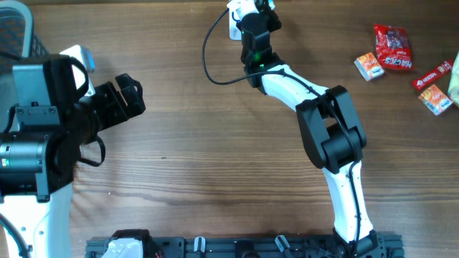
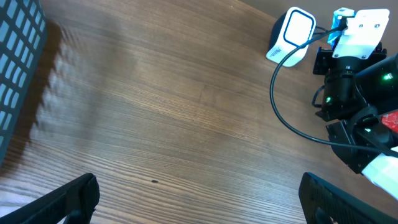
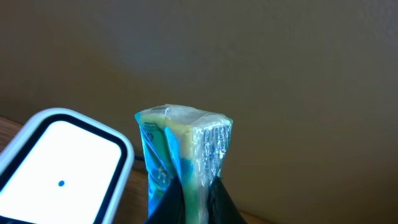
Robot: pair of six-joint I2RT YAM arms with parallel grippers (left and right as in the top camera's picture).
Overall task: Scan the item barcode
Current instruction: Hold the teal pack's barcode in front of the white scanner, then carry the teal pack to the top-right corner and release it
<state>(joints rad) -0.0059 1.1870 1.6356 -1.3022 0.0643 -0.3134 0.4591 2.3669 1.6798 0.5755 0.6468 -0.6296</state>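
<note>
The brown wooden worktop (image 1: pixel 215 143) carries everything. The scanner (image 2: pixel 291 34) sits at its far edge, and the other things are placed from there. The left hand (image 1: pixel 135 94) is well away to the left of the scanner and nearer the robot, with its two fingers spread wide and nothing between them. A grey mesh basket (image 2: pixel 15 56) is even farther left of the scanner. The right hand (image 3: pixel 189 202) is just beside the scanner, pinching the bottom of a blue and green packet (image 3: pixel 183 149) wrapped in clear plastic. The packet stands upright, right next to the scanner's bright white face. A black cable (image 2: pixel 280 112) curls out from the right arm. Some snack packs (image 1: pixel 392 46) lie far to the right of the scanner.
</note>
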